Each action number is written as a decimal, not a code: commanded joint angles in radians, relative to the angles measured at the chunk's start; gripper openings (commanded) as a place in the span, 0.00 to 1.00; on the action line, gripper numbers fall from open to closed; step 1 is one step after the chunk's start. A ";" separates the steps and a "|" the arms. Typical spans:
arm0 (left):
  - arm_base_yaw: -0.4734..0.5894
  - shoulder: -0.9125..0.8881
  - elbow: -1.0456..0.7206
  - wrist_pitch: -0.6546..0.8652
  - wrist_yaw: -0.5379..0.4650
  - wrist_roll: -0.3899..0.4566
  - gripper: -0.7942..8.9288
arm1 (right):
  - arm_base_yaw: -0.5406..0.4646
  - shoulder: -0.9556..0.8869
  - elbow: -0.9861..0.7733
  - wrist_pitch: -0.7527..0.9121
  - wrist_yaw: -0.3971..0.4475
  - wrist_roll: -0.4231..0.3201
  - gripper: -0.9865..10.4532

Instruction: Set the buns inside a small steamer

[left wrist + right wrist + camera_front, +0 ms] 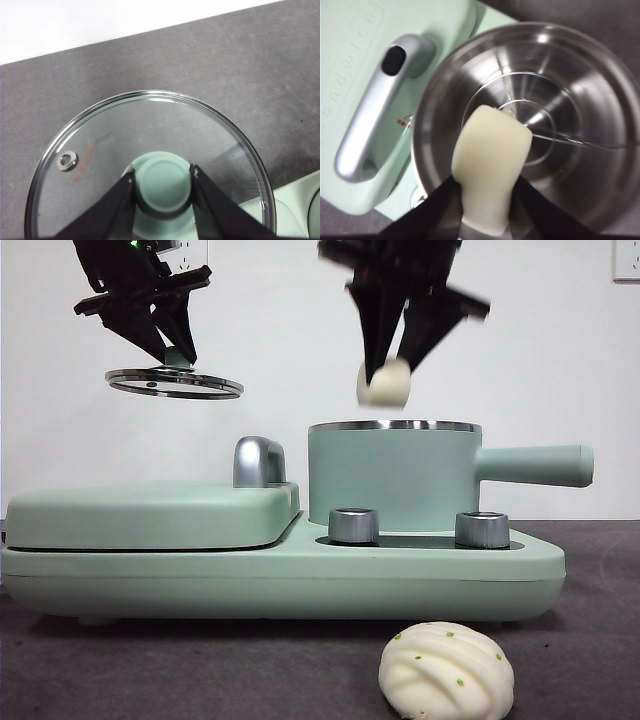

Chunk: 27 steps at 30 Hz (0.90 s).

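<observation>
A smooth white cylindrical bun is pinched by the right pincer above the mint-green steel-rimmed steamer pot; the round glass lid's green knob is clamped by the left pincer

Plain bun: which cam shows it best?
Right wrist view: the plain bun is seen up close, clamped by the right gripper over the open small steamer. Front view shows only its lower end below the fingers. Left wrist view: not visible.
</observation>
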<state>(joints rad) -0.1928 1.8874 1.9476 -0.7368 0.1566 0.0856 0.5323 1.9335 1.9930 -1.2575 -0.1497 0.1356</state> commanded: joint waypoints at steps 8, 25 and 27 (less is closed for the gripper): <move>-0.003 -0.015 0.042 0.024 0.004 0.000 0.10 | -0.006 0.132 0.030 0.039 -0.023 -0.043 0.18; -0.003 -0.015 0.042 0.023 0.004 0.000 0.10 | -0.010 0.169 0.030 0.060 -0.033 -0.045 0.29; -0.003 -0.015 0.042 0.023 0.004 0.000 0.10 | -0.010 0.168 0.030 0.060 -0.034 -0.044 0.31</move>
<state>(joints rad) -0.1928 1.8874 1.9476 -0.7368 0.1562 0.0856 0.5159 2.0819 1.9938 -1.1992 -0.1829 0.1009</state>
